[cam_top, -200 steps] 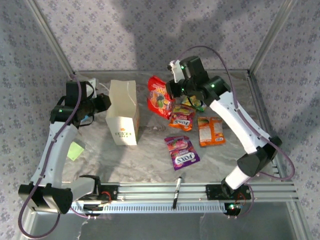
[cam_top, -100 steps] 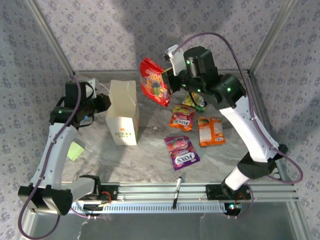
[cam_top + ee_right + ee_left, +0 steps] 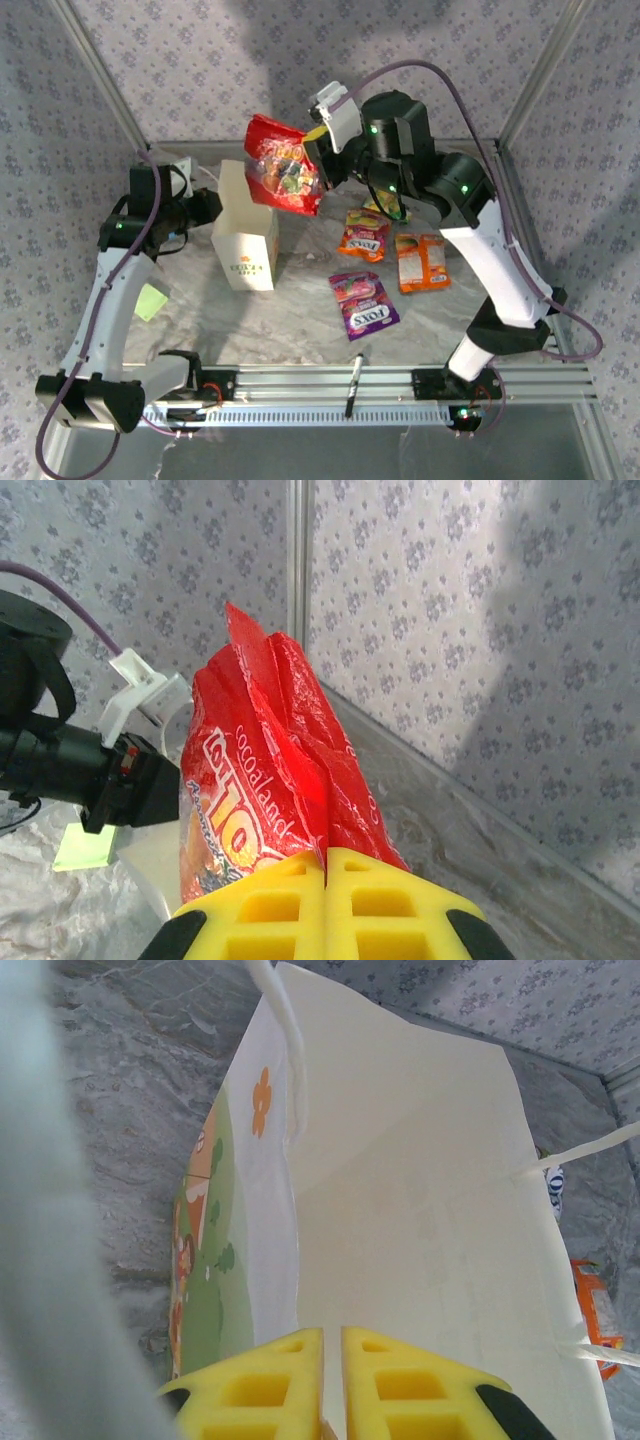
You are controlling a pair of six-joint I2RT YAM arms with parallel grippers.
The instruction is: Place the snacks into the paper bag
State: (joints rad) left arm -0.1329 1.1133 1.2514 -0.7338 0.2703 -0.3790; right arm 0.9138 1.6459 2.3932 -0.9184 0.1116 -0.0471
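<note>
My right gripper [image 3: 326, 862] was clamped on the red packet [image 3: 265, 770] reading "cocoaland", raised near the paper bag [image 3: 246, 232]. My left gripper [image 3: 332, 1338] pinched the bag's wall. The purple packet [image 3: 366, 306], marked "FOXS", lay on the table [image 3: 290, 310].

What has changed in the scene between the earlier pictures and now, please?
The right gripper, shut on the red packet, has raised it away from the other four packets and carried it left, up to the open top of the paper bag. The left gripper stays clamped on the bag's rim; the bag, those packets and the pen have not moved.
</note>
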